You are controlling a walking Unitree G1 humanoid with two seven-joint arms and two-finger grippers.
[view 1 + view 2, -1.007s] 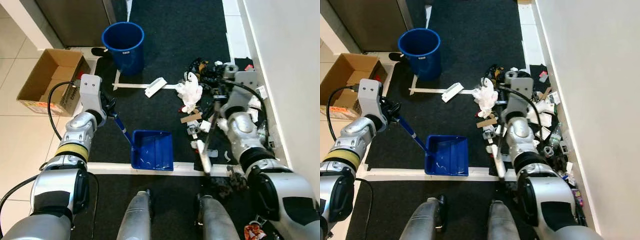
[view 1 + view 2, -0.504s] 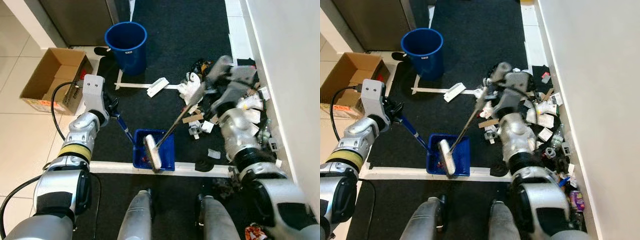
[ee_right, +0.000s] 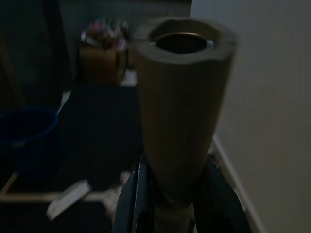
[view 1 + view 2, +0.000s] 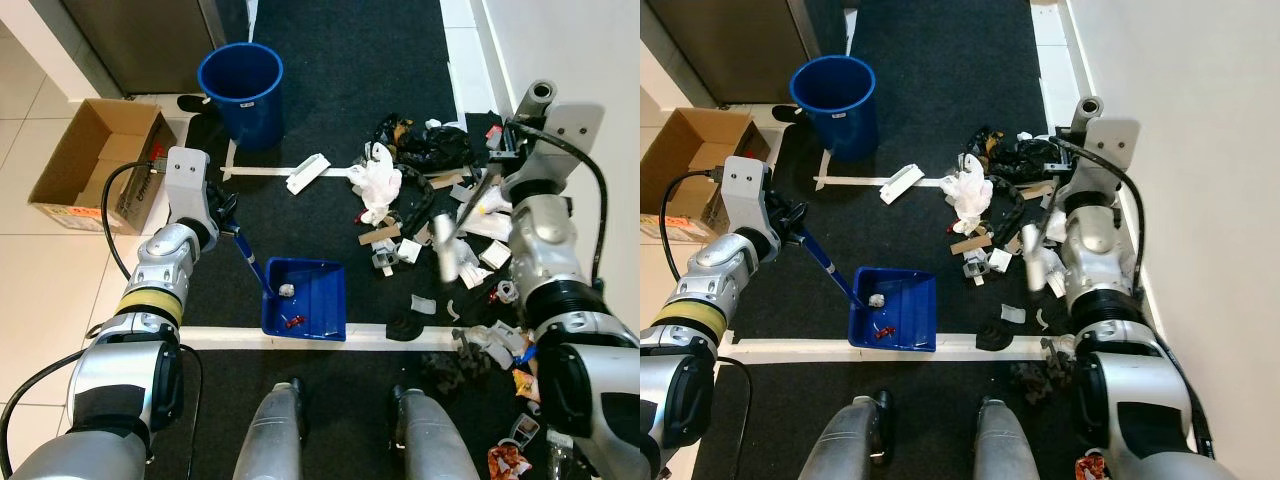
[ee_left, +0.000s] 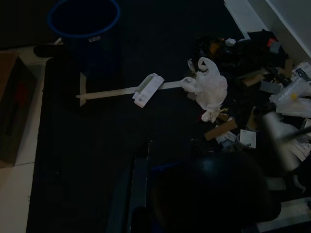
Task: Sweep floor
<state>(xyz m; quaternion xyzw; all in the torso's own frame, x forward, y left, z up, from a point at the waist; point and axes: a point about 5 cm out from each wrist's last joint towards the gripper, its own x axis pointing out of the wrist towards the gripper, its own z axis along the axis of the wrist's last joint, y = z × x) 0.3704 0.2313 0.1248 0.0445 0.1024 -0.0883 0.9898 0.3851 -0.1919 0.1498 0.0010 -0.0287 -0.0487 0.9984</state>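
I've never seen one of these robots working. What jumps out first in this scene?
The heap of rubbish strewn over the dark carpet along the white wall on the robot's right, a white plastic bag at its edge. Next, the blue dustpan in front of the robot's legs, held by its handle in the left gripper and holding a few scraps. Beyond it a blue bucket stands beside an open cardboard box.

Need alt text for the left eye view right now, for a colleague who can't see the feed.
The left gripper holds a blue dustpan by its handle on the dark carpet, a few scraps inside it. The right gripper holds a blurred brush over a litter pile along the white wall. A blue bucket and a cardboard box stand further back on the left.
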